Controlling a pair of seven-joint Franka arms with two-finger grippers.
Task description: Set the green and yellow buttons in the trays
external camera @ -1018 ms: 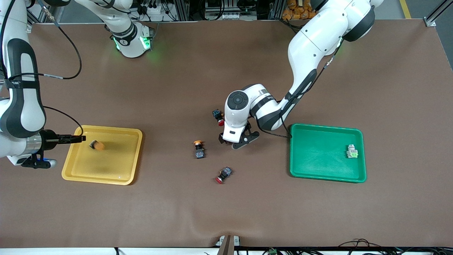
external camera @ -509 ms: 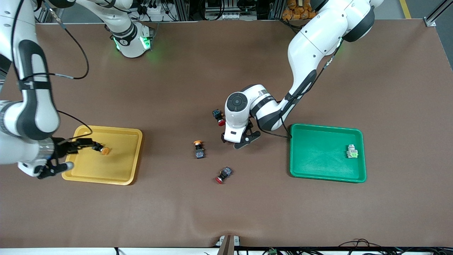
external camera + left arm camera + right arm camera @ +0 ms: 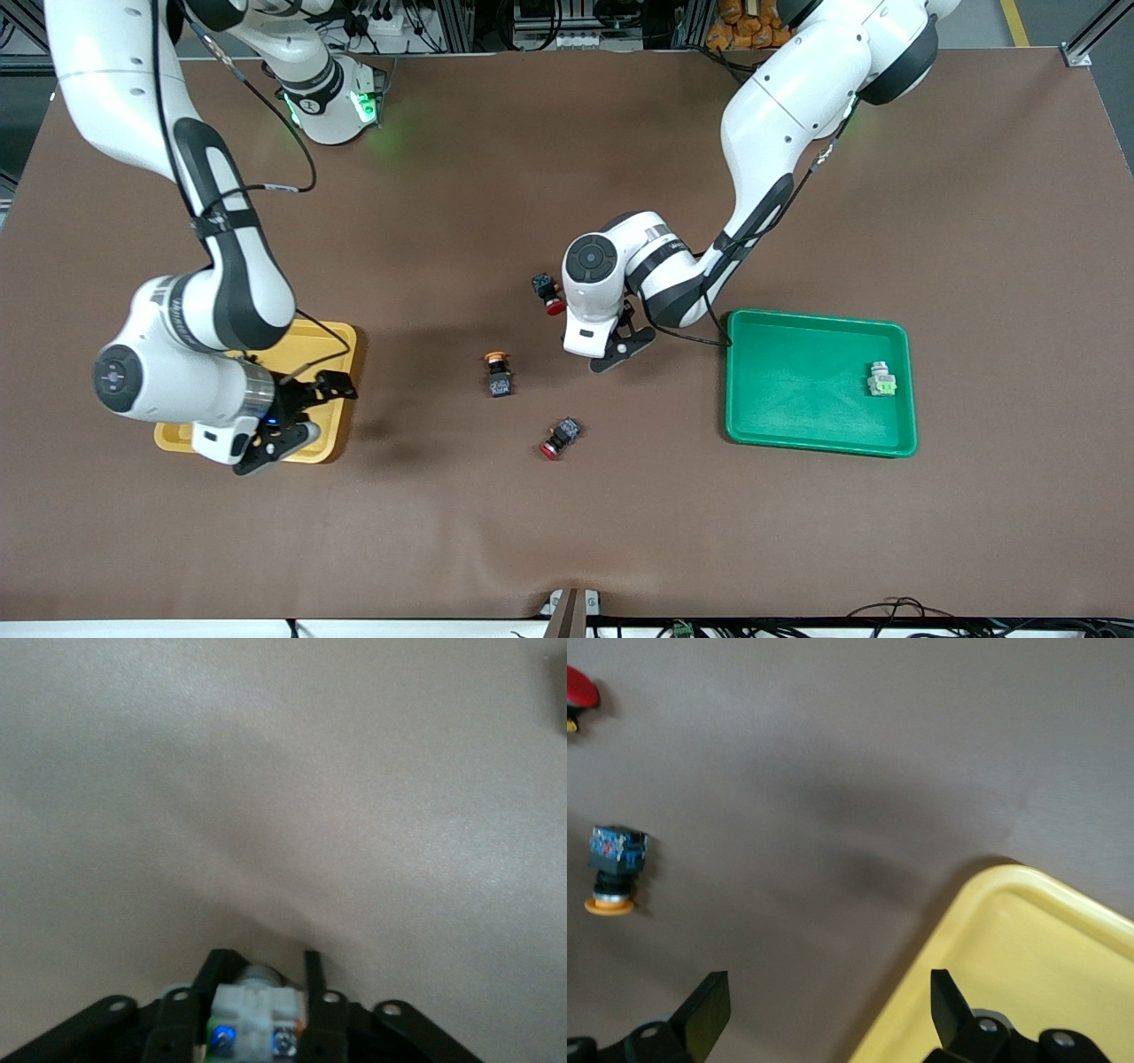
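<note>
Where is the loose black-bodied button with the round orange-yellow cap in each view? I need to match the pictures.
Front view: the orange-capped button lies mid-table, between the two trays.
Left wrist view: not in it; only the left gripper shut on a pale grey button.
Right wrist view: on bare table, apart from the tray.
Shared landmark: the yellow plastic tray.

The left gripper (image 3: pixel 262 967) is clamped on a pale grey button (image 3: pixel 252 1010); the right gripper (image 3: pixel 830 1003) hangs with jaws spread near the table's right-arm end.
</note>
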